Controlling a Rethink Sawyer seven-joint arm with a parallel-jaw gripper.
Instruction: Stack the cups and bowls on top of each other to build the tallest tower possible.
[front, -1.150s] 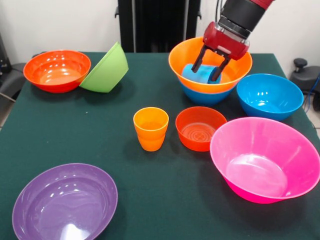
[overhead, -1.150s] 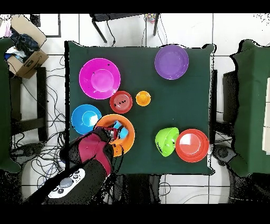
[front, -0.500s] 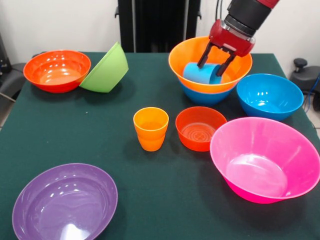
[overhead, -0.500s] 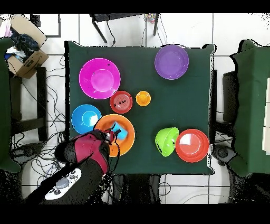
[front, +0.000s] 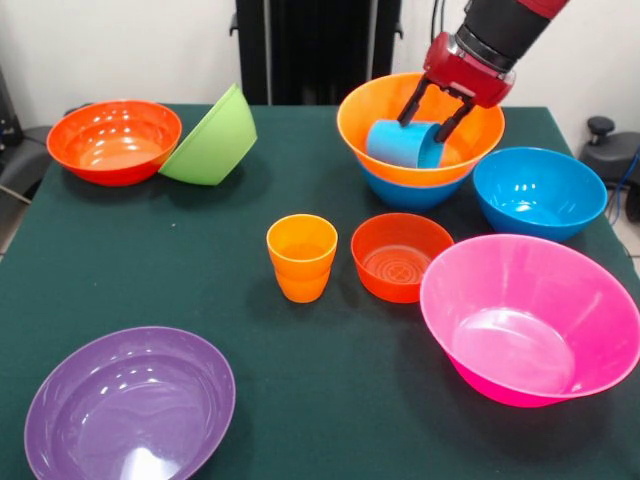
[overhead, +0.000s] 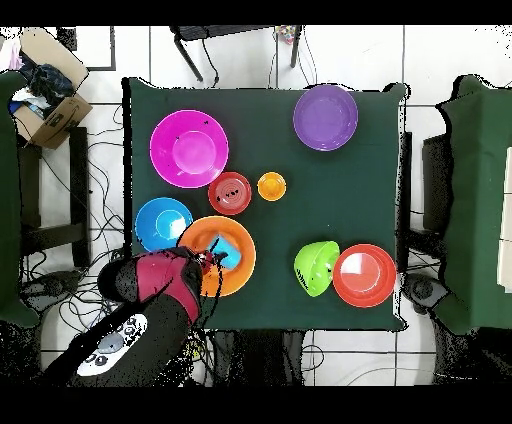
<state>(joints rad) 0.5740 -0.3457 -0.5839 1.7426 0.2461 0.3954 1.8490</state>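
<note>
From above I see the green bench (overhead: 380, 200) carrying the pink bowl (overhead: 189, 147), purple bowl (overhead: 325, 117), small red-orange bowl (overhead: 230, 193), orange cup (overhead: 271, 186) and blue bowl (overhead: 163, 224). My end effector (overhead: 212, 262) sits over the orange bowl (overhead: 232, 275), beside the light blue cup (overhead: 231, 250). The lime green bowl (overhead: 316, 268) touches the large red-orange bowl (overhead: 364, 275).

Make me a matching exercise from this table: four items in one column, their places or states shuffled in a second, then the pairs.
Items
1. light blue plastic cup
2. lime green plastic bowl
3. large orange plastic bowl
4. small red-orange plastic bowl

Places or states
A. tilted against a red-orange bowl
B. nested on a blue bowl
C. inside the orange bowl, below the end effector
D. beside the orange cup

Pairs: 1-C, 2-A, 3-B, 4-D
</note>
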